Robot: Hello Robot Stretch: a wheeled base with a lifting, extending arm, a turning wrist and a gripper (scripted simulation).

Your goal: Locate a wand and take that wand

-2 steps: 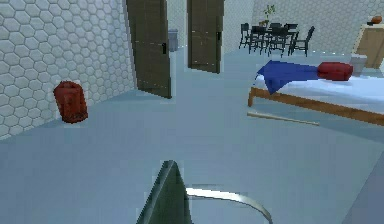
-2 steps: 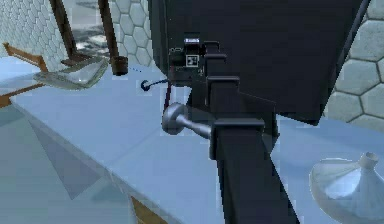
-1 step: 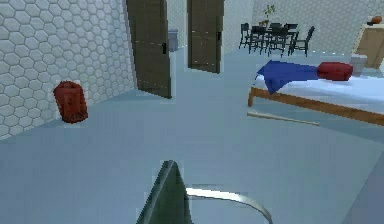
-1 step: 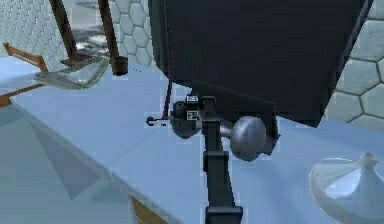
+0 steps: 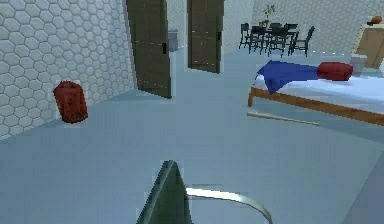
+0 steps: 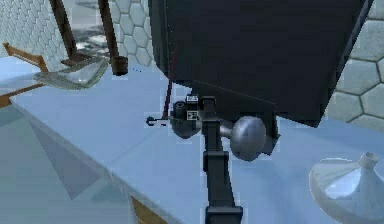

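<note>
My arm (image 6: pixel 215 175) rises from the arm side view's bottom edge over a pale blue tabletop (image 6: pixel 110 130). Its two white marked squares (image 6: pixel 192 108) sit at the far end. Left of them is the gripper (image 6: pixel 160 119), its thin dark fingers (image 6: pixel 152 121) reaching toward the view's left. A large dark flat panel (image 6: pixel 250 50) stands on the table right behind it. I cannot tell whether the gripper holds anything. A thin dark red rod standing up at the gripper reads as a wand.
A grey ball (image 6: pixel 250 137) lies beside the arm, a pale flared vessel (image 6: pixel 350 180) at the right, a glass bowl (image 6: pixel 70 75) at the left. Ahead are a red object (image 5: pixel 70 102) by the tiled wall, dark doors (image 5: pixel 150 45), a bed (image 5: pixel 320 90) and dining chairs (image 5: pixel 275 38).
</note>
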